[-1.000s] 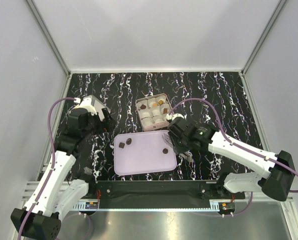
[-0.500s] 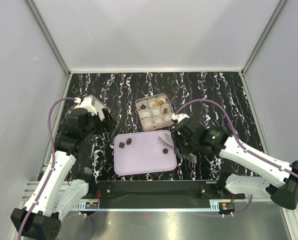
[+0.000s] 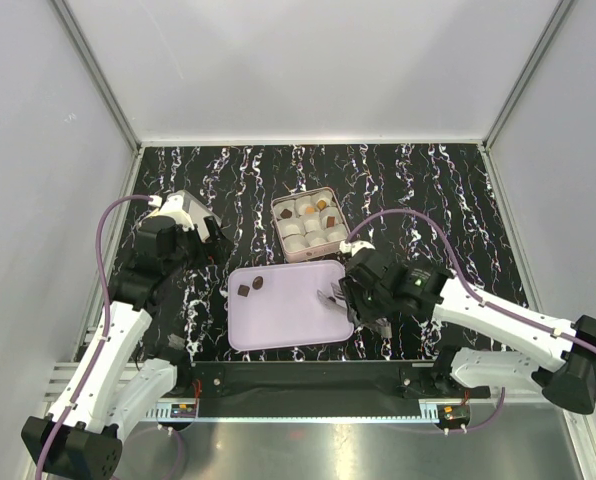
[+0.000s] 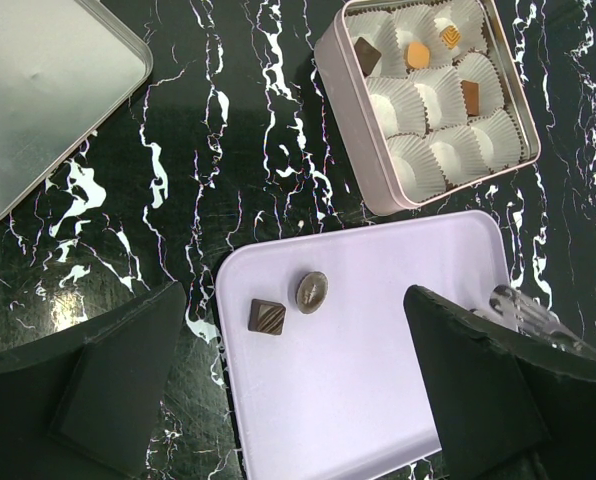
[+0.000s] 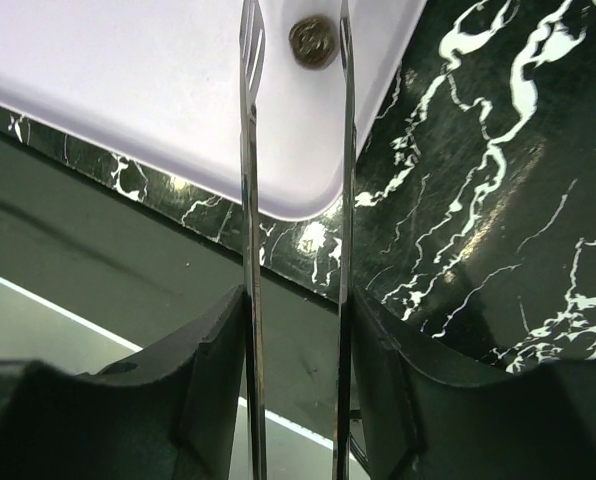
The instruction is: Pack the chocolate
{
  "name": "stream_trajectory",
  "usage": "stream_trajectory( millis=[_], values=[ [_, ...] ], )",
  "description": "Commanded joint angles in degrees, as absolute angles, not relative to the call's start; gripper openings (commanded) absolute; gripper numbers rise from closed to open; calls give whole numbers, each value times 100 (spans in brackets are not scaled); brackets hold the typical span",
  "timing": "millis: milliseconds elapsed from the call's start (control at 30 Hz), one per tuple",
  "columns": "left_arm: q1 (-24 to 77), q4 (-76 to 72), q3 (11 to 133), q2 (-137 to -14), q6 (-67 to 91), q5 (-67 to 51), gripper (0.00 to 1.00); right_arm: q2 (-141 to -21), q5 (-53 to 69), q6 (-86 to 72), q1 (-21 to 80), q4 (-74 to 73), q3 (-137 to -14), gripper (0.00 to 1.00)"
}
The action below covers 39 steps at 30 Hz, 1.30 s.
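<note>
Right pincer (image 5: 296, 340) grasps metal tweezers (image 5: 250, 200), tips astride round dark chocolate (image 5: 313, 40) near corner of lilac tray (image 5: 128, 80); off-centre squeeze could flick it off. Left pincer (image 4: 296, 340) released.

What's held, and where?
Right gripper holds metal tongs by their rear half; tips straddle a round chocolate, unpinched. Left gripper open, empty.

Tin lid (image 4: 48, 100) partly off-frame.

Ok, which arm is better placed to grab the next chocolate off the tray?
Right. The right hand holds tongs whose tips sit either side of the round chocolate at the tray's near right corner. The left hand is open, without a tool, off the tray's far left corner.
</note>
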State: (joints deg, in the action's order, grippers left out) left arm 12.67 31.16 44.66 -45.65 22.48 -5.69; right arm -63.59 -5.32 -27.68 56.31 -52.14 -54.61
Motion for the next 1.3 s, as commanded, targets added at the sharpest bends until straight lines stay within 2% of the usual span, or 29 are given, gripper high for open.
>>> stream_trajectory(
  millis=[0, 567, 1267],
  values=[
    [1230, 2874, 4597, -4570, 2259, -703, 99, -6460, -632, -3049, 5879, -5071, -5432, 51],
    [1230, 2839, 4588, -4579, 2276, -791, 99, -6697, -1151, -3463, 6425, -5361, -5432, 47],
    [1230, 2865, 4588, -4579, 2268, -712, 99, -6627, -1433, -3323, 6486, -5414, -5677, 41]
  ],
)
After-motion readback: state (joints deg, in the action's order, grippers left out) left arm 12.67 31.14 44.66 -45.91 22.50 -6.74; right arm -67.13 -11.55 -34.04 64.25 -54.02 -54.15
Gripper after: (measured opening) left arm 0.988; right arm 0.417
